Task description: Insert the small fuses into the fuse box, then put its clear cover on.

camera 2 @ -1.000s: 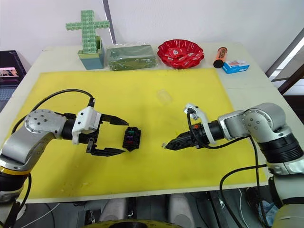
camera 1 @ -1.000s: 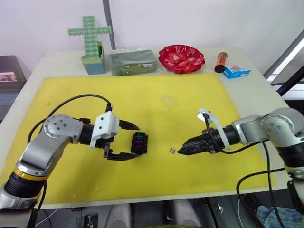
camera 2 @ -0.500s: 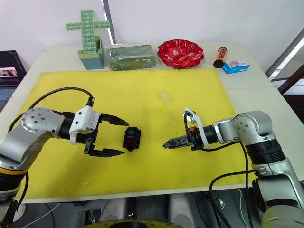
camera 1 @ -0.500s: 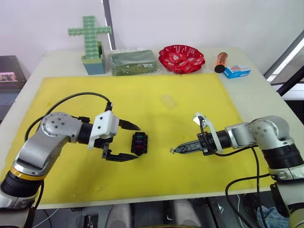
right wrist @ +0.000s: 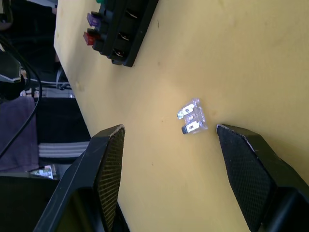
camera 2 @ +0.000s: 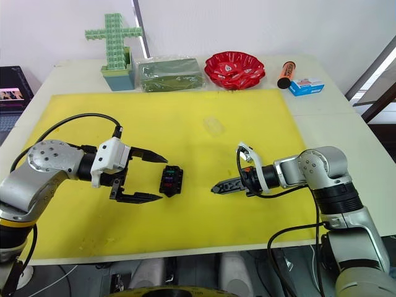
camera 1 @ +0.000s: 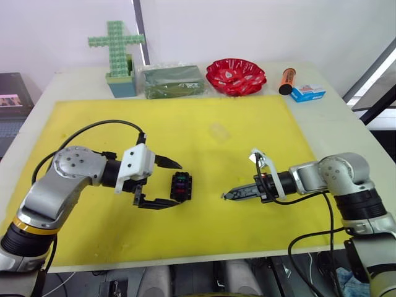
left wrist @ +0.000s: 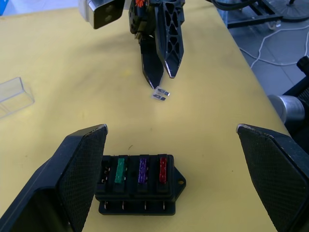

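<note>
The black fuse box (camera 1: 181,186) lies on the yellow mat (camera 1: 93,111) with a green, a purple and a red fuse standing in its slots (left wrist: 139,170). My left gripper (camera 1: 170,184) is open, its fingers reaching either side of the box's left end without touching it. One pale loose fuse (right wrist: 193,117) lies flat on the mat to the right of the box. My right gripper (camera 1: 226,196) is low over the mat, open, its tips on either side of that fuse (left wrist: 161,94). The clear cover (camera 1: 218,131) lies farther back on the mat.
Along the table's back edge stand a green block cross (camera 1: 116,40) in a teal holder, a clear bag of green material (camera 1: 173,80), a red bowl (camera 1: 236,75), an orange cylinder (camera 1: 287,79) and a blue-and-white carton (camera 1: 308,93). A laptop (camera 1: 9,102) sits off the left side.
My right gripper has turned about its wrist and dropped lower, its tips now down at the loose fuse. The left gripper and the fuse box have stayed put.
</note>
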`<state>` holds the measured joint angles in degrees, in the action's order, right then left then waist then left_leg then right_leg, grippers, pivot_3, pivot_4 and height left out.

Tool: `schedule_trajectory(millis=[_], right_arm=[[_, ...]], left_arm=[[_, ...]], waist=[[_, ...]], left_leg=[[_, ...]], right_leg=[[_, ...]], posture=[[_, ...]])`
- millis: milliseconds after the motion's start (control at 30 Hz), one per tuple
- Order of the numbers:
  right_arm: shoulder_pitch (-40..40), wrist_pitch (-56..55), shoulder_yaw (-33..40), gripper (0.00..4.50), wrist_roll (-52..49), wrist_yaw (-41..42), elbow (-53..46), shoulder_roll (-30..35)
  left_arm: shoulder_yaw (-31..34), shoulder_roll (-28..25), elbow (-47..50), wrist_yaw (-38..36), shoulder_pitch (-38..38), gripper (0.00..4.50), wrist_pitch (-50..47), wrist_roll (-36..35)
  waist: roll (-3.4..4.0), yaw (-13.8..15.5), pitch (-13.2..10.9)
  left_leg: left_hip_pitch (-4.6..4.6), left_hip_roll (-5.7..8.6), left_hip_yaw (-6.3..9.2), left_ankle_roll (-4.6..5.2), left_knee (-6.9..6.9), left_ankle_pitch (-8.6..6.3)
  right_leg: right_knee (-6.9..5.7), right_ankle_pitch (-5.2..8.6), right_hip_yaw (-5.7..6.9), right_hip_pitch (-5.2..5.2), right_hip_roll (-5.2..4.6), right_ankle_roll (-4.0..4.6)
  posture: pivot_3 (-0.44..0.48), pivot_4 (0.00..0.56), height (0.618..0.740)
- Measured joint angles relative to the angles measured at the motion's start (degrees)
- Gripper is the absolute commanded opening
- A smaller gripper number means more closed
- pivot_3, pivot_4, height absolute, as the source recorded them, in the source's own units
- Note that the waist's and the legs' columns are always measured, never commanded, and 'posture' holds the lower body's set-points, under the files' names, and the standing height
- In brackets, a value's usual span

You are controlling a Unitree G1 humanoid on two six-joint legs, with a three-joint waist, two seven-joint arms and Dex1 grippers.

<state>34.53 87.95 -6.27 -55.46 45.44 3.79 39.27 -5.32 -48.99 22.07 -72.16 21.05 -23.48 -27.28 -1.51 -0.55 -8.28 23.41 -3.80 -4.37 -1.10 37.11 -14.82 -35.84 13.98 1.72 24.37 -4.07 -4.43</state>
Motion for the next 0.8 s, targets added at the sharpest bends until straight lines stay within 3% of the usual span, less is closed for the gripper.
schedule_trajectory(millis=[333, 433, 567, 800], right_arm=[[0.0, 0.75, 1.02, 3.15, 1.42, 0.07, 0.47, -2.02], [0.0, 0.87, 1.07, 2.62, 1.92, 0.07, 0.47, -2.13], [0.0, 0.9, 1.03, 1.26, 2.72, 0.08, 0.48, -2.39], [0.0, 0.71, 0.9, 1.26, 3.62, 0.44, 0.75, -2.6]], left_arm=[[0.0, -0.07, -0.14, 0.17, -0.05, 4.5, 0.08, 0.55], [0.0, -0.07, -0.14, 0.2, -0.06, 4.5, 0.08, 0.55], [0.0, -0.07, -0.14, 0.21, -0.05, 4.5, 0.08, 0.54], [0.0, -0.06, -0.14, 0.19, -0.05, 4.5, 0.08, 0.55]], waist=[[0.0, -0.09, 0.0], [0.0, -0.08, 0.0], [0.0, -0.05, 0.0], [0.0, 0.06, 0.0]], left_leg=[[-0.02, -0.01, 0.01, 0.0, 0.0, 0.0], [-0.02, -0.01, 0.01, 0.0, 0.0, 0.0], [-0.02, -0.01, 0.01, 0.0, 0.0, 0.0], [-0.01, 0.0, 0.0, 0.0, 0.01, 0.0]], right_leg=[[-0.04, 0.0, 0.0, 0.0, 0.02, 0.0], [-0.04, 0.0, 0.0, 0.0, 0.02, 0.0], [-0.04, 0.0, 0.0, 0.0, 0.02, 0.0], [-0.04, 0.0, 0.0, 0.0, 0.01, 0.0]], posture=[[0.0, 0.15, 0.74], [0.0, 0.15, 0.74], [0.0, 0.15, 0.74], [0.0, 0.15, 0.74]])
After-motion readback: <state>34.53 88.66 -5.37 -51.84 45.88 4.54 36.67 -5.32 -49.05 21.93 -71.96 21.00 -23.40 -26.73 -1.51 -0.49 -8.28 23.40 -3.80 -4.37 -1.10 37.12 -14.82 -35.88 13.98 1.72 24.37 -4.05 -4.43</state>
